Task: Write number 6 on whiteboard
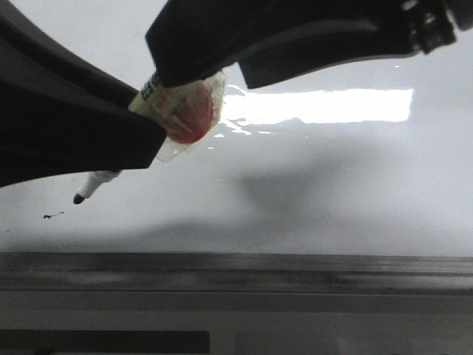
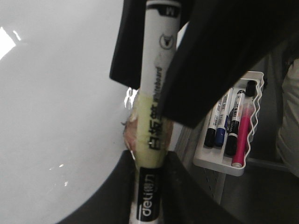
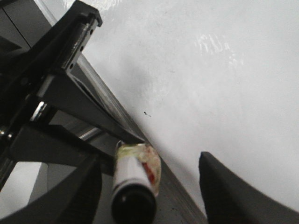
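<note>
The whiteboard (image 1: pixel 332 185) is glossy white-grey and reflects a bright rectangular light; its grey ledge (image 1: pixel 295 270) runs along the near edge. No number 6 shows on it. My left gripper (image 1: pixel 148 144) is shut on a white marker (image 1: pixel 96 183) wrapped in yellowish and reddish tape (image 1: pixel 188 111); the black tip points down-left, just off the board. In the left wrist view the fingers (image 2: pixel 117 186) clamp the marker (image 2: pixel 156 84). My right gripper (image 1: pixel 203 74) is open, with its jaws on either side of the marker's rear end (image 3: pixel 135 186), a gap on one side.
A tiny black squiggle (image 1: pixel 52 215) lies on the board near the marker tip. A white tray (image 2: pixel 219 163) with several spare markers hangs beside the board. The board also shows in the right wrist view (image 3: pixel 210 70).
</note>
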